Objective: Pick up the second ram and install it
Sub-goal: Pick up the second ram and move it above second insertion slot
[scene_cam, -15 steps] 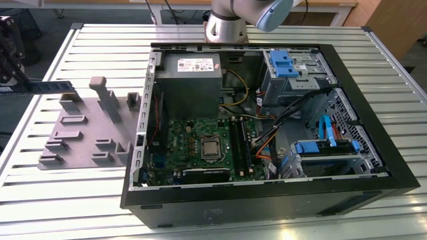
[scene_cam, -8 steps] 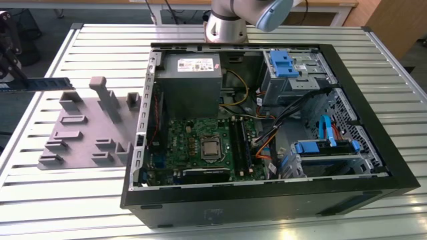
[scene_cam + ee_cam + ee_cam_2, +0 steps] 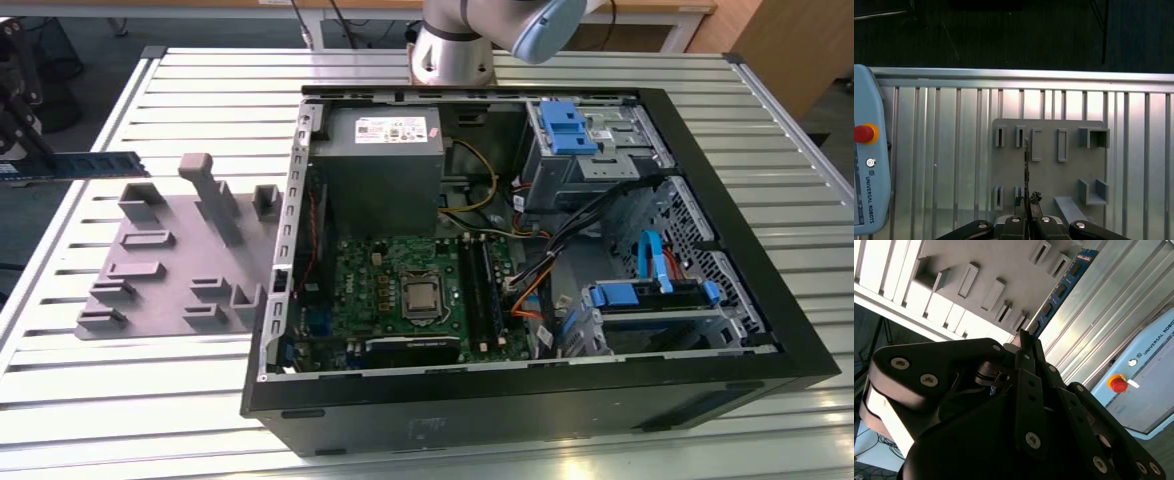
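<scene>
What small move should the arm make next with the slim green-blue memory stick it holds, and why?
Probably carry it toward the exterior view's right, to the open black computer case. The gripper is shut on the slim green-blue memory stick, which looks lifted off the grey plastic tray, while the long black memory slots lie on the green motherboard.

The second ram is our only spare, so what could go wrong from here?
1. The gripper seems to pinch the second ram near its middle, leaving both ends free; it could tilt or slip.
2. It hangs near the tall block of the grey tray and might clip it.
3. Cables lie close beside the memory slots and could snag it.
</scene>
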### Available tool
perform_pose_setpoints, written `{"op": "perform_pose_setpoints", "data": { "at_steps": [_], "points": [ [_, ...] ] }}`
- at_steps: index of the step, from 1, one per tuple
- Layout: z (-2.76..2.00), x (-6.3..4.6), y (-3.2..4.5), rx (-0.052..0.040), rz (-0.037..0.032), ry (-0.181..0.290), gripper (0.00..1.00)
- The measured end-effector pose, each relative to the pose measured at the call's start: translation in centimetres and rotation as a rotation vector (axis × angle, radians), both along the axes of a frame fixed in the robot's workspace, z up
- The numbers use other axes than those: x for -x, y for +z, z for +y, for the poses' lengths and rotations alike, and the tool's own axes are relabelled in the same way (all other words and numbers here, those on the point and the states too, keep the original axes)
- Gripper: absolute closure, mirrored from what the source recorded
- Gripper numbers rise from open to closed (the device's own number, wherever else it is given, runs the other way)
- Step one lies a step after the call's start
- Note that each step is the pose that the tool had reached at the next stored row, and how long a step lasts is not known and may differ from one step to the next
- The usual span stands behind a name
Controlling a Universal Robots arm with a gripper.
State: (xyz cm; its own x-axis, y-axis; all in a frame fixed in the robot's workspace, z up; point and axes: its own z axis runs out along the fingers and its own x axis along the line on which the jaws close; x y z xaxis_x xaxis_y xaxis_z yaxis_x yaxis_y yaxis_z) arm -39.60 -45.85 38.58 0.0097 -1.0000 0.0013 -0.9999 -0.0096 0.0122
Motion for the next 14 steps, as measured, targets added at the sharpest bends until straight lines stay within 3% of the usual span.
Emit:
{"op": "perform_pose_setpoints", "data": {
  "at_steps": [14],
  "points": [
    [0.00,-0.45,0.00,0.0000,0.0000,0.000,0.86]
  ]
}}
